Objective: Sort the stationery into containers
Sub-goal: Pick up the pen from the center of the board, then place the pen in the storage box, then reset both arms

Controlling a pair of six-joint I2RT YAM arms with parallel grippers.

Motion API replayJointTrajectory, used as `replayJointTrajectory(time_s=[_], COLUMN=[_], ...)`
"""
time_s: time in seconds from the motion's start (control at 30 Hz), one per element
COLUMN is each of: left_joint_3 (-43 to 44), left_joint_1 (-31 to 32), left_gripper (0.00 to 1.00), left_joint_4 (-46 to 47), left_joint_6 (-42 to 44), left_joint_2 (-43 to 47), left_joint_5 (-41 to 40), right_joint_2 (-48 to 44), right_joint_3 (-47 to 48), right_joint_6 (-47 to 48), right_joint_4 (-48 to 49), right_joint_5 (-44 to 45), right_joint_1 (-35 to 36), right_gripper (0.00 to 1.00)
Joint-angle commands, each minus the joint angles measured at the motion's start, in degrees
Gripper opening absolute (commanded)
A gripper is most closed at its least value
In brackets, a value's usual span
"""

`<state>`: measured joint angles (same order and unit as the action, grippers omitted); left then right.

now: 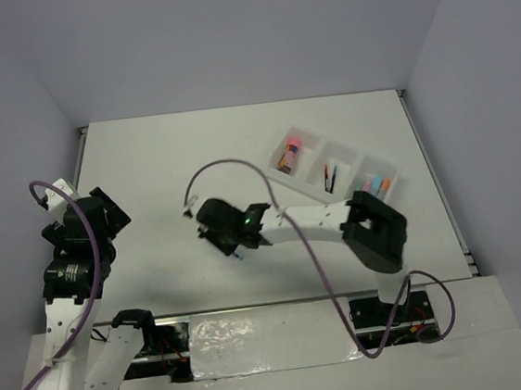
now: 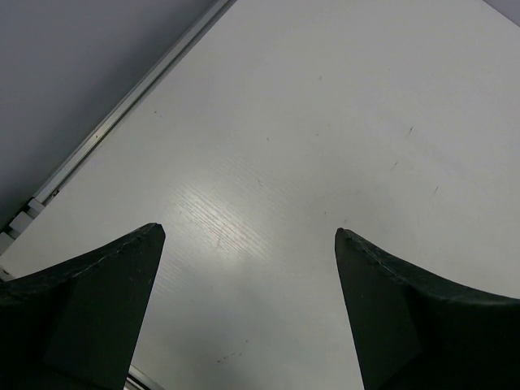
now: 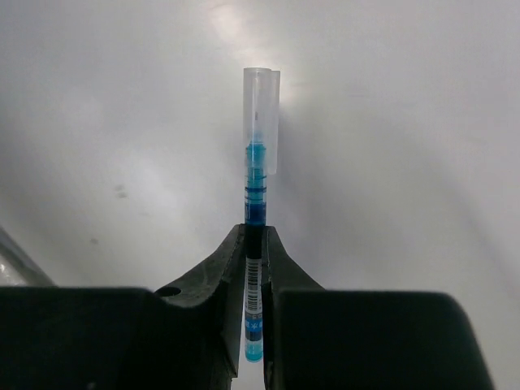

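My right gripper [image 3: 256, 236] is shut on a thin blue pen [image 3: 257, 187] with a clear cap, which sticks out ahead of the fingers above the bare table. In the top view this gripper [image 1: 233, 244] is left of centre, well apart from the white three-compartment tray [image 1: 348, 161] at the back right. The tray holds a pink-capped orange piece [image 1: 289, 152] in its left compartment, thin dark pens [image 1: 330, 176] in the middle one and pastel markers [image 1: 376, 184] in the right one. My left gripper [image 2: 248, 231] is open and empty over bare table at the far left [image 1: 113, 210].
The white table [image 1: 173, 158] has a raised metal edge along its left side [image 2: 122, 114] and grey walls behind and to both sides. The right arm's cable [image 1: 239, 169] loops over the middle of the table.
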<state>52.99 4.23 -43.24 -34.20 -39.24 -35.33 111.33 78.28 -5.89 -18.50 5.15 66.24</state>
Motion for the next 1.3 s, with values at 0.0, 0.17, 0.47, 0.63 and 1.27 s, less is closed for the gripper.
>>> replayJointTrajectory(time_s=[0.0, 0.17, 0.47, 0.63, 1.27], left_joint_3=[-0.3, -0.3, -0.3, -0.5, 12.7], left_joint_1=[-0.4, -0.4, -0.4, -0.4, -0.4], left_gripper=[0.99, 0.99, 0.99, 0.99, 0.99], left_joint_4=[2.8, 3.4, 4.4, 4.7, -3.6], left_joint_6=[2.3, 3.4, 4.9, 5.4, 5.5], left_joint_2=[0.0, -2.3, -5.1, -5.5, -7.4], left_joint_5=[1.7, 4.7, 7.9, 8.5, 7.6], right_joint_2=[-13.7, -23.5, -18.6, -13.4, -80.5], right_joint_3=[-3.9, -12.1, -6.8, 0.5, -10.2], right_joint_6=[-8.2, -12.7, -9.1, -8.3, -7.2], right_joint_4=[1.0, -5.2, -8.3, -12.7, -29.6], right_joint_5=[11.5, 18.3, 16.9, 14.9, 11.0], right_joint_1=[-10.0, -24.3, -46.9, -50.4, -50.3], right_gripper=[0.06, 0.1, 0.11, 0.46, 1.0])
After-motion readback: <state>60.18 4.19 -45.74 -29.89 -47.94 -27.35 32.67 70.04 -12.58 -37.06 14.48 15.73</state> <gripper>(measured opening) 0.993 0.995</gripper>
